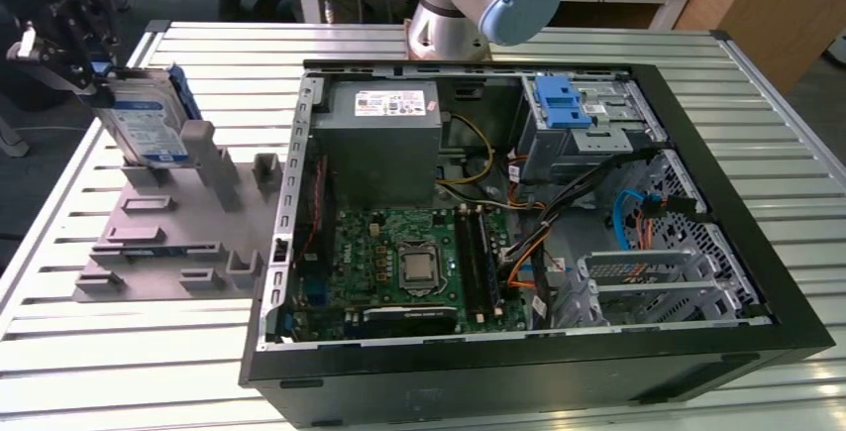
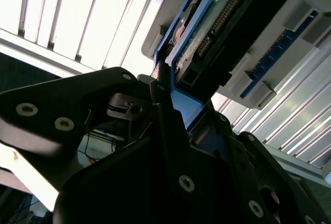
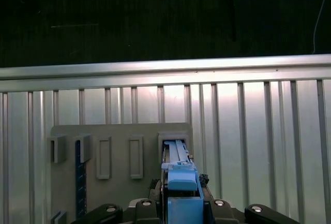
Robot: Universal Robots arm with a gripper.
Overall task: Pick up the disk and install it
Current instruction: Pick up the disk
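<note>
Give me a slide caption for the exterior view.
Gripper holds the disk on edge at the grey fixture, beside the open computer case.

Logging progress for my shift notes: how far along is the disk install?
Done: the gripper has its jaws closed on the disk. In hand: the disk stands upright over the grey holder, outside the computer case. Left: installing it; it is well apart from the blue-latched drive cage inside the case.

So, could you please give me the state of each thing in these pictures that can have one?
Gripper: shut on the disk.
Disk: upright on edge, lower edge at a slot of the grey holder.
Computer case: lying on its side, open.
Processor: bare, no cooler on it.
Drive cage: mounted in the case.
</note>
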